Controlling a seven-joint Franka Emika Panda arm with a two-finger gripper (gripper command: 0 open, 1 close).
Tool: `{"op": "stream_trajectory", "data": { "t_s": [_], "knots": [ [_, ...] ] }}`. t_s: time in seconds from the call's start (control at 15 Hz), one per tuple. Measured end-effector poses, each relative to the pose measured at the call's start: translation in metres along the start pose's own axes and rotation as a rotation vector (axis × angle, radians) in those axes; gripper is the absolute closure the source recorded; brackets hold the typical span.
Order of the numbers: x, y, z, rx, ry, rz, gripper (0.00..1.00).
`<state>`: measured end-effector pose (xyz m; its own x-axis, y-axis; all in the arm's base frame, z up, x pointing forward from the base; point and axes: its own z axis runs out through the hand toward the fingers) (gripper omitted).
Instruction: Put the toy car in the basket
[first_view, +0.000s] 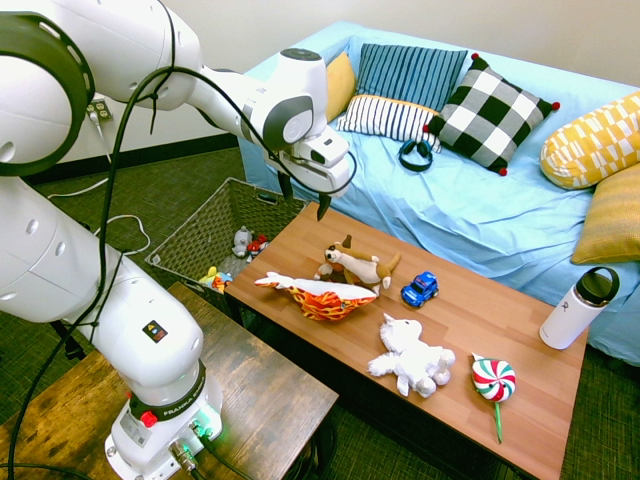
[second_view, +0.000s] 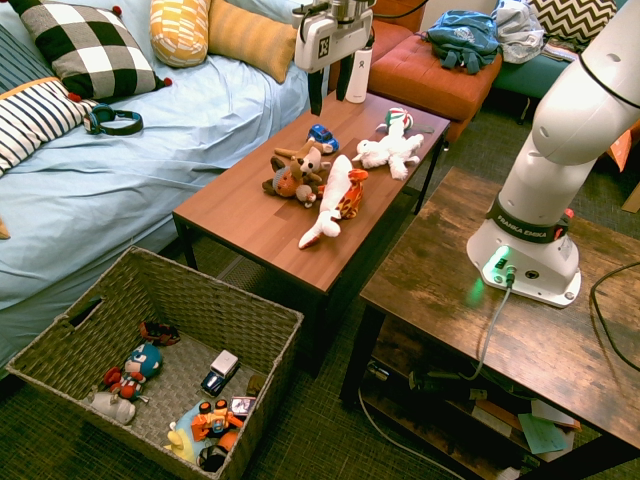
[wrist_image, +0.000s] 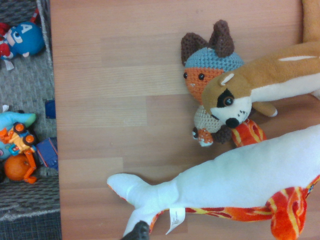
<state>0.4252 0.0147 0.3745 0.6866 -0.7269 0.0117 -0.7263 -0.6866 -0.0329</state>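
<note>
The white Franka's two-finger gripper (first_view: 304, 196) hangs over the basket end of the wood-topped coffee table (first_view: 531, 417), its fingers spread wide and nothing between them; the glossy blue toy car (first_view: 420, 289) sits on the tabletop just beside the tan-and-white plush animal (first_view: 367, 267), on the side away from the wicker basket (first_view: 191, 237); so the claw, the only one here, must probably travel along the table toward the steel-white water bottle (first_view: 578, 309), past the plush toys, and then come down; the car's long axis looks to run aslant to the table's long edges, though its exact angle is hard to tell, so the wrist may need a turn to close across its narrow sides; the car lies lower than the claw and well apart from it, farther from the basket than the claw is.
</note>
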Motion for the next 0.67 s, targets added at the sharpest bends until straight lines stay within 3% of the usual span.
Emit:
{"op": "stream_trajectory", "data": {
  "t_s": [0.33, 0.67],
  "knots": [
    [0.029, 0.008, 0.010, 0.058, -0.032, 0.025, 0.00],
    [0.155, 0.048, 0.052, 0.120, -0.074, 0.110, 0.00]
  ]
}}
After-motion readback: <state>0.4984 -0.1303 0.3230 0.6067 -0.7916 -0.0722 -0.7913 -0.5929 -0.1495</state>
